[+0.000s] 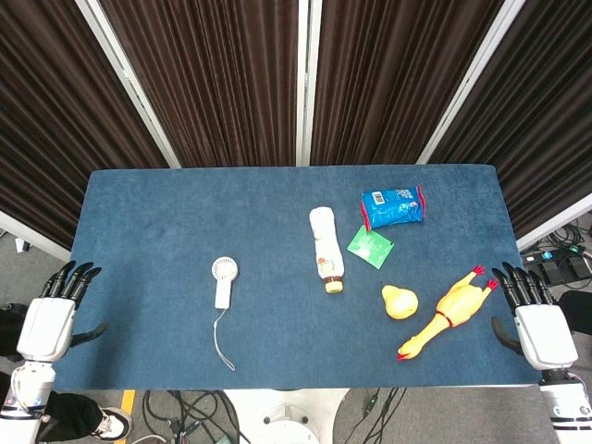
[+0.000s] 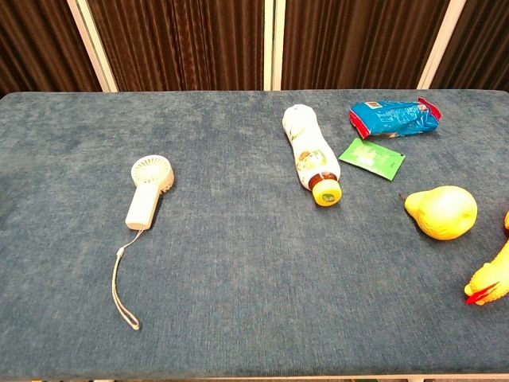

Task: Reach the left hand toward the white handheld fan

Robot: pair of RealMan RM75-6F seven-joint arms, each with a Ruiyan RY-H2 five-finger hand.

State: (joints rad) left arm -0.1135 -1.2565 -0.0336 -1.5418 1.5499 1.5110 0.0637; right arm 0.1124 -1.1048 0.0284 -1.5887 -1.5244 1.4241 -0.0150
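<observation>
Covering the table (image 1: pixel 166 222), blue cloth meets dark curtains (image 1: pixel 213 74) behind; white handheld fan (image 1: pixel 223 280) lies to the right of the left hand (image 1: pixel 51 319) fingers, spread, empty; right hand (image 1: pixel 541 324) likewise.

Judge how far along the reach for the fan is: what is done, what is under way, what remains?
Done: nothing visible. The left hand sits off the table's left edge, fingers apart, holding nothing. Under way: no reach shows; the chest view shows no hand at all. Left: the whole reach across to the fan, which lies flat and untouched, its strap trailing toward the near edge. The right hand sits open at the right edge.
</observation>
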